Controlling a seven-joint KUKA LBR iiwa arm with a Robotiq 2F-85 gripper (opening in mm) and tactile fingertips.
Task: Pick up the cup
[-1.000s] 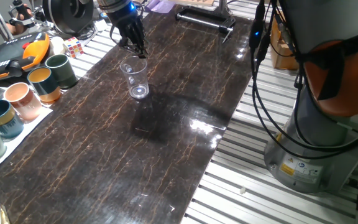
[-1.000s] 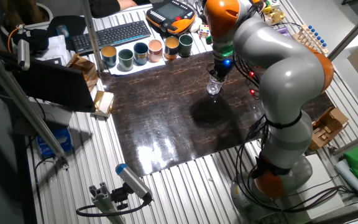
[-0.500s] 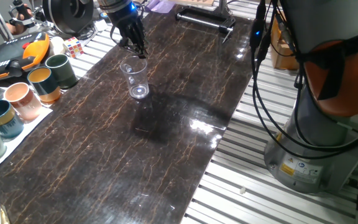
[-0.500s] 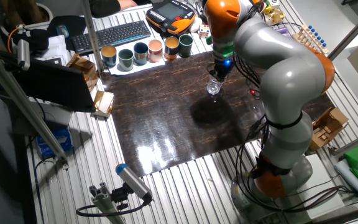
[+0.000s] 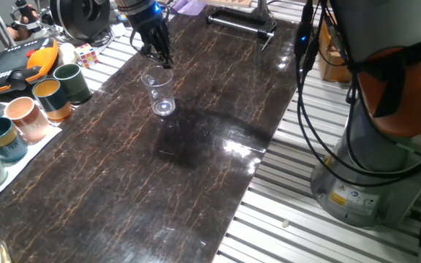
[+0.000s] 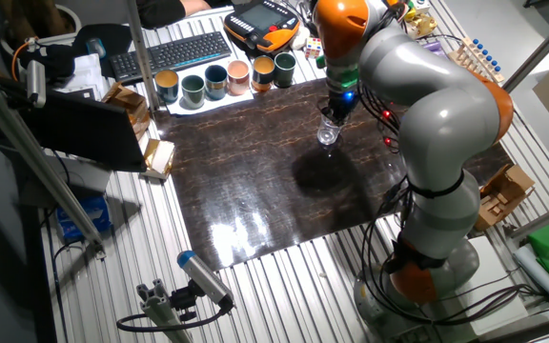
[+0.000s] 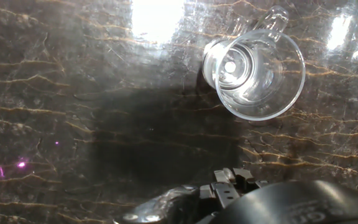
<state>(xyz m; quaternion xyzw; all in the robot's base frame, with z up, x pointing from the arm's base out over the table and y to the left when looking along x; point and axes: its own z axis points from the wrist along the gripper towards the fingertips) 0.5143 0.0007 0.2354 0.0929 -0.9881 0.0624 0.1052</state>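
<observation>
- Cup [image 5: 159,90] stands upright on the dark table [image 5: 196,168], upper-left-centre of frame.
- Gripper [image 5: 161,58] hangs just above/behind its rim; finger spread: can't tell.
- Coloured mugs [image 5: 70,82] at left edge, well apart, nothing in the way.
- No change vs earlier frames.

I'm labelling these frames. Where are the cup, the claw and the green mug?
cup [image 5: 159,91], one fixed view, on its clear side wall.
claw [image 5: 161,58], one fixed view, at the fingertips above the cup's rim.
green mug [image 5: 71,80], one fixed view, on its outer wall.
</observation>
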